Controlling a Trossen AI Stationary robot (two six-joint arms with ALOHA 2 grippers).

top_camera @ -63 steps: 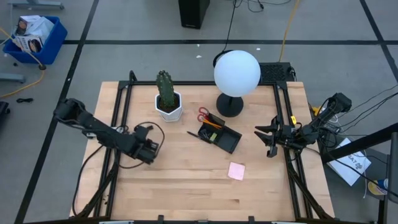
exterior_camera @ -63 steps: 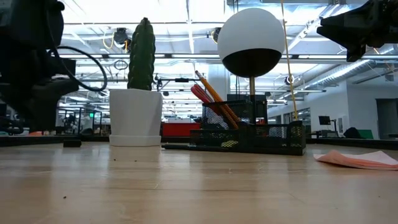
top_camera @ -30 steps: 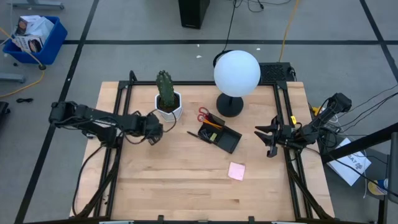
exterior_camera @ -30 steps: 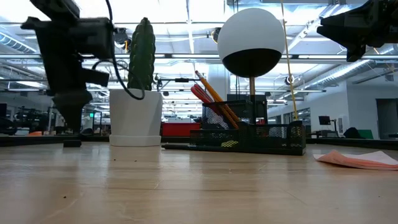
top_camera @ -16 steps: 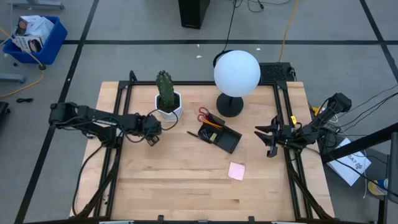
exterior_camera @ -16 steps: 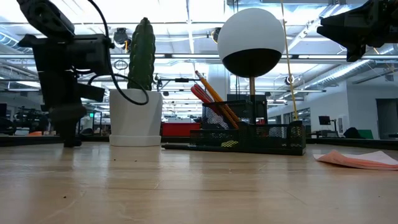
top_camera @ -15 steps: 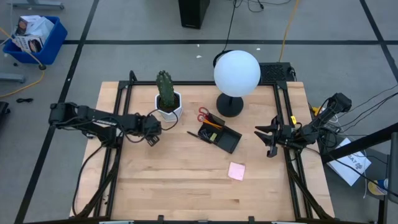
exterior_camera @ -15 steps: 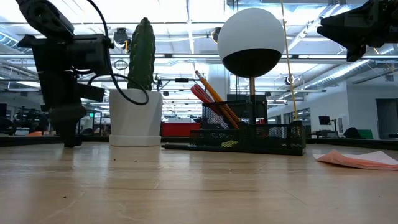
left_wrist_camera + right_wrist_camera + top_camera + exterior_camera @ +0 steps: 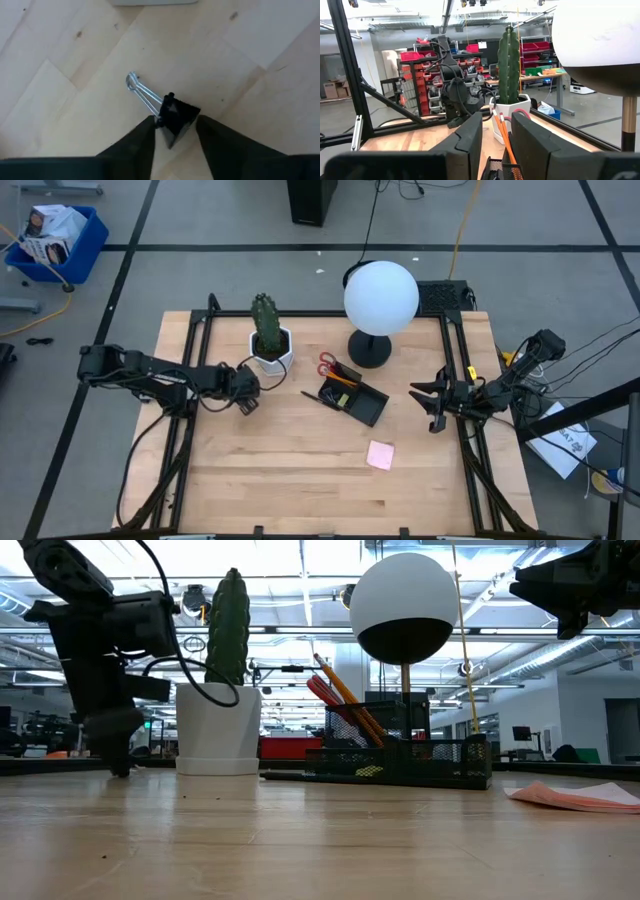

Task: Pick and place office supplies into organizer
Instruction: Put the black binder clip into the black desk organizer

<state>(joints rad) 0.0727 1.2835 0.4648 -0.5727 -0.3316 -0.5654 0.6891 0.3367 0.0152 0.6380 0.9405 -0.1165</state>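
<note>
Worktop [image 9: 300,480] of pale wooden planks fills the middle of the high view, framed by black rails. Toward its upper centre stands a black lamp base with a large white globe [image 9: 381,296], and to the left of that a white hexagonal pot holding a green cactus [image 9: 270,337].

Just below the lamp sits the small black mesh desk organizer [image 9: 357,399], angled on the wood, with red-handled scissors [image 9: 327,366] and orange pencils [image 9: 345,697] standing in its upper-left compartment. A thin black pen [image 9: 310,395] lies on the wood just beside the organizer's left edge. A pink square sticky-note pad [image 9: 380,454] lies flat, lower right of the organizer and apart from it.

At left of centre, the left pincer [image 9: 244,398] points down at the wood just below and left of the cactus pot, its fingers set narrowly on either side of a small black binder clip with silver wire handles [image 9: 170,114]; whether they press it I cannot tell. At the right edge, the right pincer [image 9: 430,405] hangs above the worktop, fingers partly apart and holding nothing.
</note>
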